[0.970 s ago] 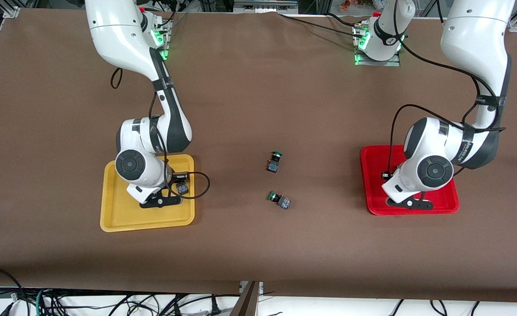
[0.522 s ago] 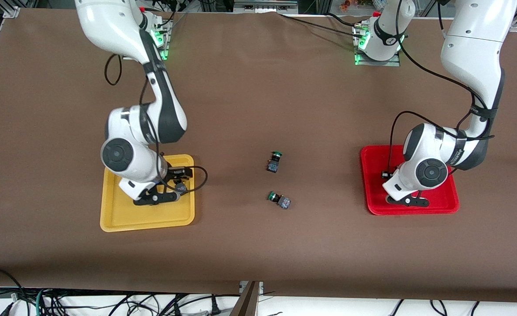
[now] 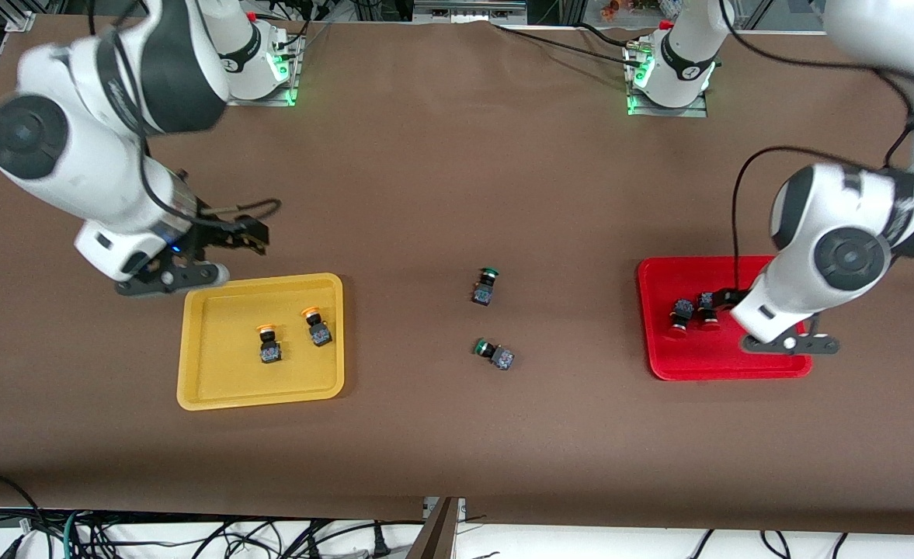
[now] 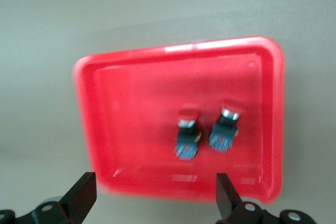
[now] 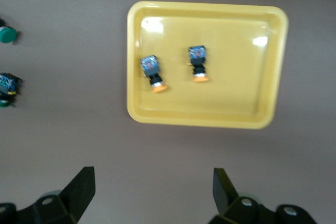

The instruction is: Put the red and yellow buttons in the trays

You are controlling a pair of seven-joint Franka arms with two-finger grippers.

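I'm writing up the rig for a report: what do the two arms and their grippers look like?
Both arms have glossy white shells with dark grey to black joint bands and round end caps. Black cables loop outside each forearm. The right gripper and the left gripper are black with wedge-shaped black fingers. Green lights glow at both bases.

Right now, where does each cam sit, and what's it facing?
Front view: high across the table, facing both bases; shows both arms, the yellow tray, the red tray and two green buttons on the cloth.
Left wrist view: above the red tray, looking down; own open fingers show.
Right wrist view: looks down on the yellow tray; own open fingers show.
Shared: each tray and its two buttons appear in front and one wrist view.
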